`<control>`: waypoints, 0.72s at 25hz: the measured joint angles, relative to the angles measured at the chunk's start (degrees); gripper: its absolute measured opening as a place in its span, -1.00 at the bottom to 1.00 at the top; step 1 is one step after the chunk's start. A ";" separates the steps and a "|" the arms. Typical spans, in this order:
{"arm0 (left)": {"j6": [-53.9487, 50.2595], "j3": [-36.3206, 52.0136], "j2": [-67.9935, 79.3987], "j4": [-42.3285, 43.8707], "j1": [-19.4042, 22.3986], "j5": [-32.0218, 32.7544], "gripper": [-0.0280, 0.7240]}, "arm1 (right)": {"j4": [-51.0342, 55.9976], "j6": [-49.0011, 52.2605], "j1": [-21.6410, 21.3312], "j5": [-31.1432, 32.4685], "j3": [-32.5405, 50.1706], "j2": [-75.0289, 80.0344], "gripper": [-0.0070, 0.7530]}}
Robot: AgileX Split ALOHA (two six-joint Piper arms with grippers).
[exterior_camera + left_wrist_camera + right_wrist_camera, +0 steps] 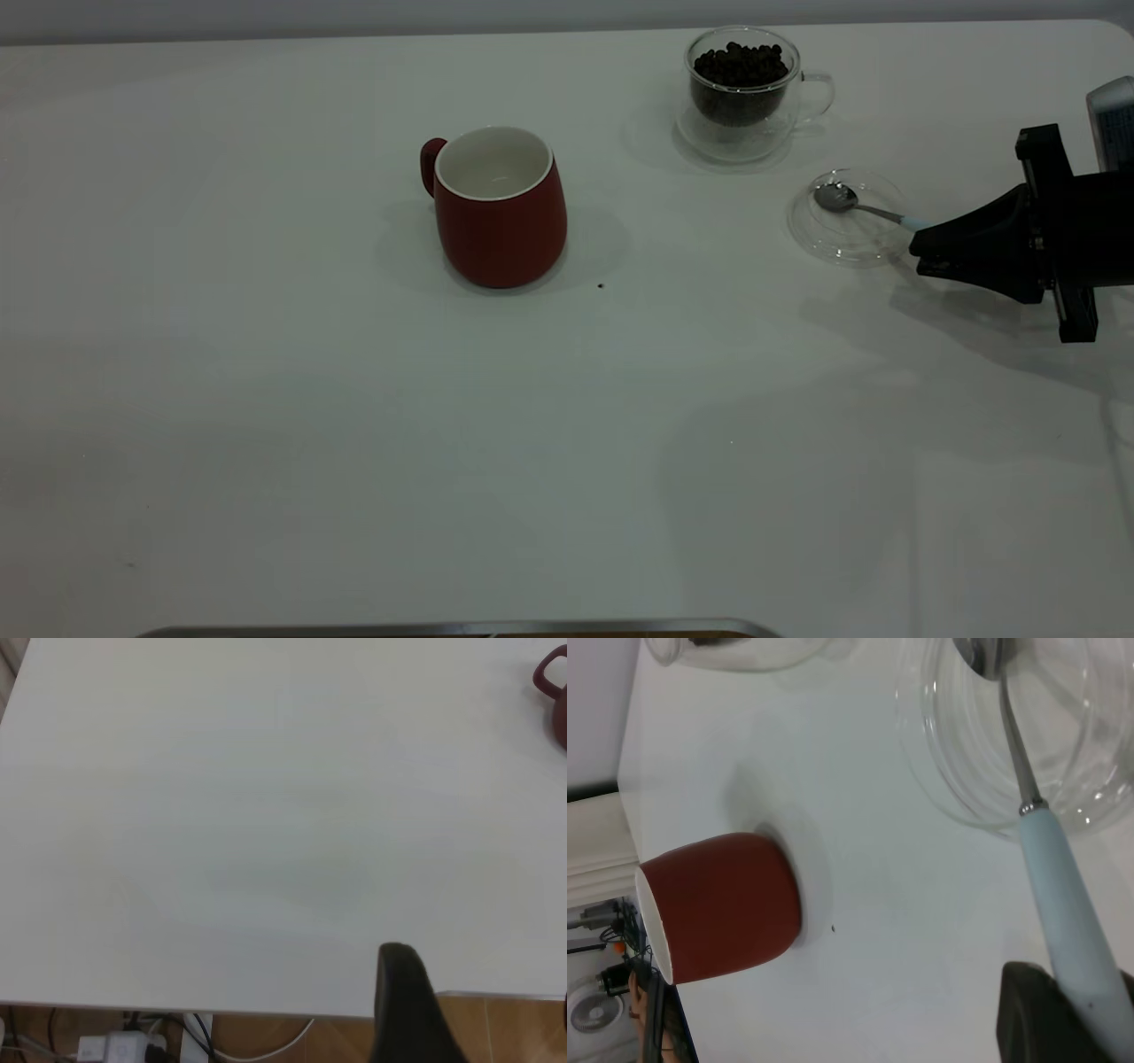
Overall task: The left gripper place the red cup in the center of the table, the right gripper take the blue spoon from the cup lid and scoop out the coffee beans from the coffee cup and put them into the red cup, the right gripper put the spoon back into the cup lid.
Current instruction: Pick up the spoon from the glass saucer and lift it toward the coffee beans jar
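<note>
The red cup (500,208) stands upright near the middle of the table (266,399), handle toward the left arm's side, white inside. The coffee cup (742,93) holds a heap of coffee beans (740,66) at the far right. Just in front of it lies the cup lid (849,217) with the blue spoon (855,206) resting bowl-down in it. My right gripper (921,248) is at the handle's end, shut on the pale handle (1059,868). My left gripper (483,1019) hangs open by the table's edge, out of the exterior view; the red cup (554,691) is far from it.
One stray dark bean (601,285) lies on the table just right of the red cup. A metal strip (461,629) runs along the near edge. Below the table's edge the left wrist view shows cables and a wooden floor (266,1041).
</note>
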 joint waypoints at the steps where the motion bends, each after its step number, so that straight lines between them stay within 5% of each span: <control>1: 0.07 0.00 0.00 0.00 0.00 0.00 0.36 | 0.00 0.00 0.00 0.00 0.00 0.00 -0.72; 18: 0.08 0.00 0.00 0.00 0.00 0.00 0.36 | -7.62 5.38 0.00 1.99 0.00 -3.88 -0.73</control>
